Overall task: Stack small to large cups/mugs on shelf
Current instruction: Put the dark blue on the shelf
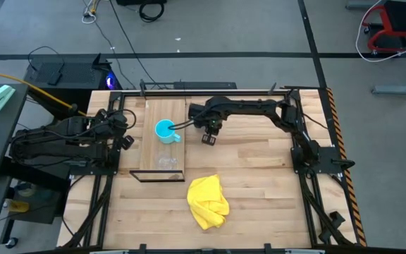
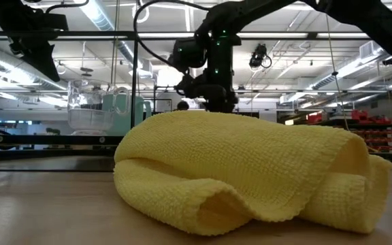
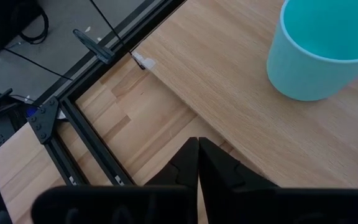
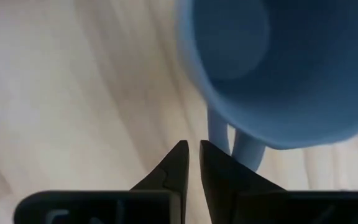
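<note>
Blue mug [image 4: 278, 68] sits just past the right gripper [image 4: 193, 158], whose fingers are nearly shut (holding nothing). A bump could knock it over.

Two drinking vessels show: one bright cyan mug [image 1: 164, 130] at ten o'clock from the table's middle, and one small clear see-through cup [image 1: 165, 161] on the same board nearer nine o'clock; the same mug looks grey-blue in the right wrist view. One light-wood shelf board [image 1: 150, 116]. One crumpled yellow cloth [image 1: 208, 202] at six o'clock.
</note>
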`<state>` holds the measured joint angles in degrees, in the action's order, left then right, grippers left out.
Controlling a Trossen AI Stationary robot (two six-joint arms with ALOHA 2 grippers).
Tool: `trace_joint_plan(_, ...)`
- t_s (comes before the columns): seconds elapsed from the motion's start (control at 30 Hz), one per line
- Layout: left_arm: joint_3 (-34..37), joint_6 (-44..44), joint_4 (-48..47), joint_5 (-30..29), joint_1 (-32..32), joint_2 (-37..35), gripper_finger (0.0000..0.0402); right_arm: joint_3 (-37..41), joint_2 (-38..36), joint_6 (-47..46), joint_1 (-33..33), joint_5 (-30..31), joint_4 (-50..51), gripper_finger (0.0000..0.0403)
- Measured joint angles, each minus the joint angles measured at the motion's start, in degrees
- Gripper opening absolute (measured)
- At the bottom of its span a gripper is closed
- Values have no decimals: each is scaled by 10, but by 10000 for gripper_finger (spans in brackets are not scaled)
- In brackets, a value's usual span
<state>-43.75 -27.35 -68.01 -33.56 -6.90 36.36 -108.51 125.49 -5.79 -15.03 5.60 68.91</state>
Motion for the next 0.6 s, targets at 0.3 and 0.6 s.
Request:
trace_joint_plan(0.3,0,0,0,0,0,0,19,-5,-5,2,-19,-11,1,45)
trace_joint_plan(0.6,0,0,0,0,0,0,14,-12,-103,-41,-7,-30,-7,52)
